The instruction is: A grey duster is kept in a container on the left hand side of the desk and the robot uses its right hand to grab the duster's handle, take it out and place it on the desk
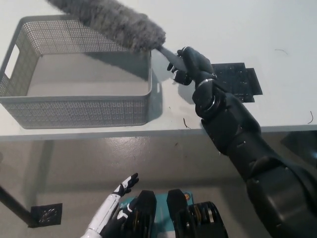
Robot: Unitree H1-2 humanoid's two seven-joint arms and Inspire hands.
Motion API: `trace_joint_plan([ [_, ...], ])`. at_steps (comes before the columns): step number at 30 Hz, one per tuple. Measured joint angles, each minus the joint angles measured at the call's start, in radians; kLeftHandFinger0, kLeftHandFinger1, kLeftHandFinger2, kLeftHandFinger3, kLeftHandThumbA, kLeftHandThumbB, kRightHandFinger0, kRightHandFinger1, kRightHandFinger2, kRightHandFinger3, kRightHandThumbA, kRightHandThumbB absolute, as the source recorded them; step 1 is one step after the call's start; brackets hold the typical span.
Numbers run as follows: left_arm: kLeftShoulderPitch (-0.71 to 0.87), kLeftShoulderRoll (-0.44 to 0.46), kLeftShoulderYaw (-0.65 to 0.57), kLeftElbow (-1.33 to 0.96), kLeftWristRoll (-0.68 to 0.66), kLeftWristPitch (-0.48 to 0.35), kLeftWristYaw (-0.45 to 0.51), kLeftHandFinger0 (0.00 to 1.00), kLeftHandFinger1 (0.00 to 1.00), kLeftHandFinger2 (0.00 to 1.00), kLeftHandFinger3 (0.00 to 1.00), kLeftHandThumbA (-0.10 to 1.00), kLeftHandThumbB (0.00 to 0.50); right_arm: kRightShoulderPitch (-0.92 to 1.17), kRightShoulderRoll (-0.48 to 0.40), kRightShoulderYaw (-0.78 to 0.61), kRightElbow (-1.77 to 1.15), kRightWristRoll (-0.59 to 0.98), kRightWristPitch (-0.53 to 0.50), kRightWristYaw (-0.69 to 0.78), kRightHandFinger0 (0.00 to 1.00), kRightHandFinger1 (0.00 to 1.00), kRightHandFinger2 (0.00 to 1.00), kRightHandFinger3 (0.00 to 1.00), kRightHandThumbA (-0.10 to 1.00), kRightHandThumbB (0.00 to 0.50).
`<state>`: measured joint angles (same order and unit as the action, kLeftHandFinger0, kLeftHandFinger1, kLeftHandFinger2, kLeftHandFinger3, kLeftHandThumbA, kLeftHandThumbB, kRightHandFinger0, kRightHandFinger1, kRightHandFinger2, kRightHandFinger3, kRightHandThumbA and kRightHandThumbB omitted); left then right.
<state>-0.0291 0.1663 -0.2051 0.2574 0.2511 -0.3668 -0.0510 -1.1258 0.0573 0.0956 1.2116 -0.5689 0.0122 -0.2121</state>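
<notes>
Left hand (115, 210), white, hangs low below the counter's front edge with its fingers spread and nothing in them, well apart from the work. Up on the counter (237, 20), the grey mesh container (74, 106) sits at the left end, and its inside looks bare. The grey duster (111, 20) is lifted over the container's far right corner; its fluffy head slants up and to the left, partly running off the top of the picture, while its handle (166, 51) slopes down to the right into the right hand (190, 64). That black hand is closed around the handle, just past the container's right wall. So the duster's long axis runs from upper left to lower right, with the hand at the lower end. Bare counter lies to the right of the container, near a black flat plate (237, 79), which looks like the likely spot for setting the duster down.
</notes>
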Motion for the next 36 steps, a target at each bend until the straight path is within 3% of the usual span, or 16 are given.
trace_joint_plan([
  [3,0.010,0.000,-0.009,0.000,0.000,0.000,0.000,1.00,1.00,1.00,1.00,0.96,0.134,0.004,0.007,-0.079,-0.028,0.044,-0.035,-0.045,0.00,0.00,0.34,0.26,-0.10,0.051],
  [5,0.015,-0.001,-0.011,-0.001,0.000,0.000,0.000,1.00,1.00,1.00,1.00,0.95,0.126,0.004,0.011,-0.129,-0.059,0.075,-0.061,-0.073,0.00,0.00,0.34,0.17,-0.10,0.088],
  [6,0.017,-0.002,-0.011,-0.001,0.000,0.000,0.000,1.00,1.00,1.00,1.00,0.96,0.131,0.004,0.013,-0.161,-0.086,0.095,-0.076,-0.088,0.00,0.03,0.39,0.19,-0.10,0.093],
  [8,0.021,-0.002,-0.011,0.000,0.000,-0.001,0.000,1.00,1.00,1.00,1.00,0.96,0.129,0.003,0.015,-0.218,-0.142,0.136,-0.105,-0.120,0.00,0.02,0.39,0.20,-0.10,0.085],
  [10,0.024,-0.002,-0.011,0.000,0.000,-0.001,0.000,1.00,1.00,1.00,1.00,0.96,0.130,0.002,0.015,-0.254,-0.182,0.166,-0.128,-0.136,0.00,0.04,0.42,0.32,-0.10,0.068],
  [14,0.029,-0.002,-0.011,0.000,0.001,-0.005,0.000,1.00,1.00,1.00,1.00,0.96,0.126,0.001,0.010,-0.318,-0.261,0.237,-0.182,-0.178,0.00,0.05,0.44,0.43,-0.10,0.083],
  [16,0.029,-0.002,-0.011,-0.001,0.001,-0.008,0.001,1.00,1.00,1.00,1.00,0.97,0.130,0.001,-0.003,-0.325,-0.289,0.261,-0.199,-0.193,0.00,0.03,0.43,0.43,-0.10,0.119],
  [18,0.029,-0.002,-0.011,-0.001,0.001,-0.009,0.001,1.00,1.00,1.00,1.00,0.97,0.123,0.003,-0.016,-0.324,-0.302,0.268,-0.202,-0.200,0.00,0.06,0.46,0.46,-0.10,0.119],
  [23,0.029,-0.002,-0.009,-0.001,0.005,-0.011,0.002,1.00,1.00,1.00,1.00,0.97,0.119,0.049,-0.083,-0.269,-0.355,0.263,-0.195,-0.200,0.00,0.10,0.48,0.35,-0.10,0.183],
  [25,0.029,-0.002,-0.007,-0.002,0.007,-0.011,0.002,1.00,1.00,1.00,1.00,0.96,0.117,0.090,-0.117,-0.246,-0.364,0.261,-0.182,-0.197,0.00,0.10,0.49,0.38,-0.10,0.190],
  [28,0.031,-0.001,-0.003,-0.002,0.008,-0.012,0.004,1.00,1.00,1.00,1.00,0.96,0.116,0.151,-0.169,-0.200,-0.355,0.250,-0.169,-0.196,0.00,0.02,0.43,0.37,-0.10,0.175],
  [30,0.032,-0.001,0.000,-0.002,0.009,-0.013,0.004,1.00,1.00,1.00,1.00,0.96,0.108,0.172,-0.194,-0.178,-0.347,0.242,-0.165,-0.193,0.00,0.09,0.52,0.50,-0.10,0.192],
  [33,0.033,-0.001,0.011,-0.002,0.010,-0.015,0.005,1.00,1.00,1.00,1.00,0.96,0.105,0.219,-0.261,-0.114,-0.309,0.220,-0.162,-0.188,0.00,0.18,0.65,0.68,-0.10,0.174],
  [34,0.034,-0.001,0.014,-0.002,0.010,-0.015,0.005,1.00,1.00,1.00,1.00,0.95,0.108,0.227,-0.279,-0.097,-0.298,0.214,-0.162,-0.186,0.00,0.21,0.68,0.71,-0.10,0.178],
  [36,0.036,-0.001,0.024,-0.003,0.011,-0.017,0.006,1.00,1.00,1.00,1.00,0.94,0.105,0.237,-0.307,-0.069,-0.281,0.204,-0.163,-0.184,0.00,0.22,0.66,0.67,-0.10,0.175],
])
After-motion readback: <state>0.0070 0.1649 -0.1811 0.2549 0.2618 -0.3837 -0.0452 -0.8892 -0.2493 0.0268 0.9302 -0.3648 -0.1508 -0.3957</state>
